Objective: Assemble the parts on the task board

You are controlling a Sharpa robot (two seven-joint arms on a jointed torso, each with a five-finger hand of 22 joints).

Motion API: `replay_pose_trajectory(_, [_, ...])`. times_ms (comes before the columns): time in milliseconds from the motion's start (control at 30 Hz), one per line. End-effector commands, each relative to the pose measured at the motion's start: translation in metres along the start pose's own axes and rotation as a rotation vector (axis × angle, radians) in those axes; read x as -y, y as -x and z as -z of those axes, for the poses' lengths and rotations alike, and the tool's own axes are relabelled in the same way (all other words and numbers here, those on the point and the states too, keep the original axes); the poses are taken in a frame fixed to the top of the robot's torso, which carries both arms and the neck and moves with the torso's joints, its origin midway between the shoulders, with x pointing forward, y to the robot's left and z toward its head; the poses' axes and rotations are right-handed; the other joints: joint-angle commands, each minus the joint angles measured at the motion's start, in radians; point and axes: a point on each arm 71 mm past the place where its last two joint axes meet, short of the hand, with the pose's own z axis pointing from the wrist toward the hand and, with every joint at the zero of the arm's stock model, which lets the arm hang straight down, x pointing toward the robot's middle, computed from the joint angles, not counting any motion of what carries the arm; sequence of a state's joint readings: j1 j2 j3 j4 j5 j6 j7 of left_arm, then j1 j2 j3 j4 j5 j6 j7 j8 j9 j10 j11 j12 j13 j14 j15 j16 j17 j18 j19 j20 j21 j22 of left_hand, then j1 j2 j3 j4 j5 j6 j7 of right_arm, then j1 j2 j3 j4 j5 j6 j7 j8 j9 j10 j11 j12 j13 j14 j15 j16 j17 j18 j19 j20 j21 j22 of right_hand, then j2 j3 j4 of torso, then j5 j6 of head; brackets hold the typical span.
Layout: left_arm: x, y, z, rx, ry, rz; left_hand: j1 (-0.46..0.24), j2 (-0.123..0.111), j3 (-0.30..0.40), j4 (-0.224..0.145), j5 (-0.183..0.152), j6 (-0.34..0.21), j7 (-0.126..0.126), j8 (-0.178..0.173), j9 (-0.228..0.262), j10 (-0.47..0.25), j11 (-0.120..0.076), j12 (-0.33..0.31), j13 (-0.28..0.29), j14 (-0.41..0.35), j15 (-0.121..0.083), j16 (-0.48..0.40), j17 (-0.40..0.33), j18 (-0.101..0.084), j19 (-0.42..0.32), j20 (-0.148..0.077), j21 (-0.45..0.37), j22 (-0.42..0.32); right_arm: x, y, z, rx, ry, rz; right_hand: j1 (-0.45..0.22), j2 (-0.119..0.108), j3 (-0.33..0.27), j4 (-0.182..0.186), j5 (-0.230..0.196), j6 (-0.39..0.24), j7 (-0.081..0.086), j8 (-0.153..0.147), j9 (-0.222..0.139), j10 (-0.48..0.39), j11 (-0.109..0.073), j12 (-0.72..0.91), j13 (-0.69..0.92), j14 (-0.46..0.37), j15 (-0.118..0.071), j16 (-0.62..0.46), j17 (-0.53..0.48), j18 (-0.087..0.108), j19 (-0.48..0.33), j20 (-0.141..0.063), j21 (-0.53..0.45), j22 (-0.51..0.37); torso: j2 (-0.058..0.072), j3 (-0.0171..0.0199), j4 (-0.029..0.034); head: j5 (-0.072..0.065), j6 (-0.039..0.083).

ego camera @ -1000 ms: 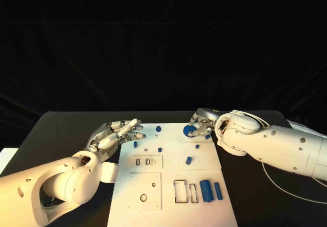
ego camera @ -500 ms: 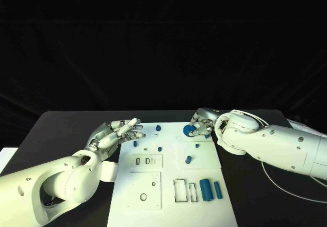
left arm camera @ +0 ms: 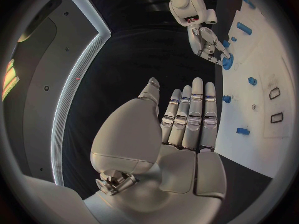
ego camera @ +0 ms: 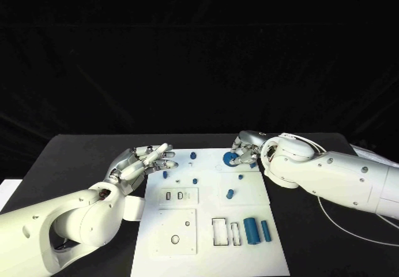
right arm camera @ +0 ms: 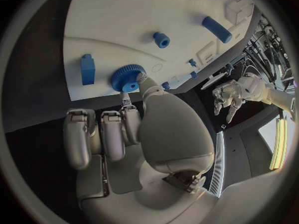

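The white task board (ego camera: 208, 254) lies in the middle of the black table. My right hand (ego camera: 246, 150) is at its far right corner and grips a blue gear (ego camera: 231, 160) between thumb and fingers; in the right wrist view the gear (right arm camera: 127, 77) sits low against the board (right arm camera: 124, 20). My left hand (ego camera: 139, 163) hovers over the board's far left edge, fingers straight and apart, holding nothing. Small blue parts (ego camera: 193, 156) (ego camera: 229, 195) stand across the far half. Two blue cylinders (ego camera: 250, 231) (ego camera: 265, 231) lie near the front right.
Two inset plates with slots (ego camera: 179, 197) and holes (ego camera: 176, 232) sit at the board's left. Outlined rectangular slots (ego camera: 220, 233) lie beside the cylinders. A thin cable (ego camera: 332, 222) curves over the table at the right. A blue block (right arm camera: 87, 68) lies close to the gear.
My right hand has shifted very slightly with the gear at the board's far corner. The left hand has stayed almost in place.
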State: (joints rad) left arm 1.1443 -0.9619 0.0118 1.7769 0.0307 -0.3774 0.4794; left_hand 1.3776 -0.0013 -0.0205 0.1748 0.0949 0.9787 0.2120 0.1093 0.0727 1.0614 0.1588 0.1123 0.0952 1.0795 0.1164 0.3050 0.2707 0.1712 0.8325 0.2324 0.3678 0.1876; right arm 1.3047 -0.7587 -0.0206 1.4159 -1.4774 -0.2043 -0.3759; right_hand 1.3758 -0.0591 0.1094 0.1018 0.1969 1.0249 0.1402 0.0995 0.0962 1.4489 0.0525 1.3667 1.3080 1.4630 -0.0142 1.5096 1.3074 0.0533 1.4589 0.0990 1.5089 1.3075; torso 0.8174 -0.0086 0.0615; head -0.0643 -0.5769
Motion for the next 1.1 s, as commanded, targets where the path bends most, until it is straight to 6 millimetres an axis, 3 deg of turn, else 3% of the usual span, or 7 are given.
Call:
replay_pose_trajectory(33, [0.001,-0.003,0.000,-0.022,-0.006,0.012,0.001,0.010,-0.001,-0.008,-0.003,0.001,0.002,-0.006,-0.001,-0.005,0.003,-0.005,0.001,-0.007,0.001,-0.005,0.001,0.011,-0.004,0.000,0.003,0.000,0.002,-0.008,0.001,-0.004,-0.013,0.100,0.019,0.009,0.013,-0.009,-0.039,0.035,-0.013,0.020,0.011,0.017,-0.009,0.024,0.080,0.083,-0.009,0.006,0.130,-0.023,0.018,-0.005,0.011,0.133,0.000,-0.0010,0.0011,0.001,-0.002])
replay_pose_trajectory(167, [0.001,-0.002,0.000,-0.020,-0.006,0.011,0.001,0.010,-0.001,-0.008,-0.003,0.001,0.002,-0.006,-0.001,-0.005,0.003,-0.005,0.001,-0.007,0.001,-0.005,0.001,0.011,-0.004,0.000,0.003,0.000,0.000,-0.008,0.002,0.021,-0.011,0.131,0.032,0.017,0.030,-0.018,-0.045,0.062,-0.024,0.034,0.019,0.030,-0.019,0.043,0.101,0.083,-0.017,0.007,0.133,-0.028,0.033,-0.013,0.020,0.154,0.000,-0.0005,-0.0007,0.004,-0.003])
replay_pose_trajectory(400, [0.001,-0.002,0.000,-0.021,-0.006,0.011,0.000,0.011,-0.003,-0.009,-0.003,0.001,0.002,-0.007,-0.001,-0.006,0.004,-0.006,0.001,-0.008,0.001,-0.006,0.002,0.011,-0.005,0.001,0.003,0.000,-0.013,-0.008,0.008,0.096,0.026,0.118,0.028,0.028,0.046,-0.015,-0.059,0.065,-0.027,0.034,0.022,0.035,-0.022,0.050,0.109,0.083,-0.021,0.008,0.135,-0.031,0.044,-0.019,0.026,0.170,0.000,-0.0001,0.0008,0.002,-0.002])
replay_pose_trajectory(867, [0.000,-0.001,-0.001,-0.018,0.000,0.012,0.002,0.020,-0.002,-0.012,-0.003,0.001,0.002,-0.009,-0.001,-0.006,0.004,-0.008,0.001,-0.009,0.001,-0.007,0.004,0.011,-0.006,0.001,0.003,0.000,-0.064,-0.010,0.019,0.158,0.162,0.040,-0.012,0.019,0.073,0.007,-0.005,0.052,-0.024,0.019,0.022,0.032,-0.020,0.042,0.108,0.083,-0.021,0.008,0.134,-0.034,0.053,-0.021,0.031,0.183,0.000,-0.0019,0.0042,0.005,0.005])
replay_pose_trajectory(1100, [0.000,-0.001,-0.001,-0.017,0.001,0.012,0.004,0.022,-0.002,-0.013,-0.002,0.001,0.002,-0.009,-0.001,-0.006,0.004,-0.009,0.001,-0.010,0.001,-0.007,0.005,0.011,-0.007,0.001,0.003,0.000,-0.091,-0.014,0.014,0.160,0.208,0.028,-0.014,0.017,0.076,0.008,-0.002,0.049,-0.023,0.016,0.022,0.032,-0.019,0.041,0.108,0.083,-0.020,0.008,0.134,-0.035,0.054,-0.021,0.032,0.184,0.001,-0.0058,0.0097,0.004,0.005])
